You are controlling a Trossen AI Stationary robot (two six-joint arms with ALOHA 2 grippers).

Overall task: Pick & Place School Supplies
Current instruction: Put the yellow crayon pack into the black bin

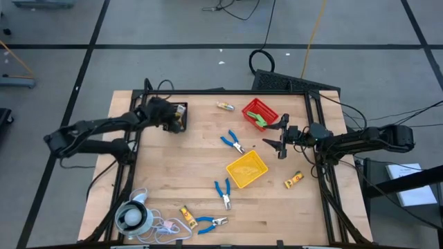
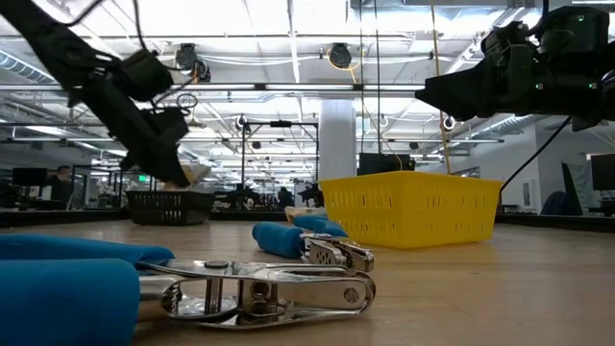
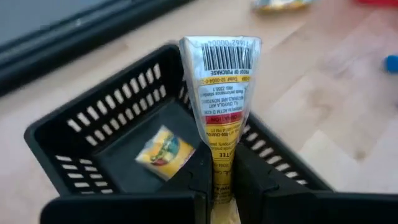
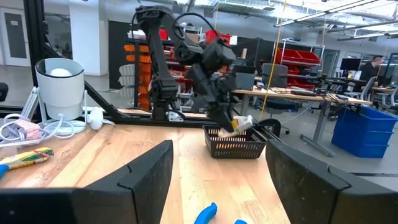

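Observation:
My left gripper (image 1: 177, 122) is at the table's far left, over the black bin (image 3: 93, 121), shut on a yellow packet (image 3: 222, 93) with a barcode end. Another yellow packet (image 3: 164, 152) lies on the bin's floor. The low view shows the gripper (image 2: 181, 171) above that bin (image 2: 169, 205). My right gripper (image 1: 275, 144) stands open above the table's right side, nothing between its fingers (image 4: 144, 180). Blue-handled pliers (image 1: 233, 142) (image 1: 223, 192) (image 1: 210, 223) and yellow packets (image 1: 225, 106) (image 1: 294, 180) (image 1: 187, 214) lie loose on the wood. My left gripper pinches the packet's narrow yellow end (image 3: 219, 177) between its two fingers. The fingers slant downward toward the bin and lie along the packet. The packet sticks out past the fingertips, its crimped barcode end (image 3: 221, 55) foremost, lifted clear above the black bin's open top.
A red bin (image 1: 259, 113) holding green pieces stands at the far right. A yellow bin (image 1: 246, 169) sits mid-table. A white round object with a cord (image 1: 131, 218) lies at the near left corner. A black frame rail (image 1: 228, 92) borders the table.

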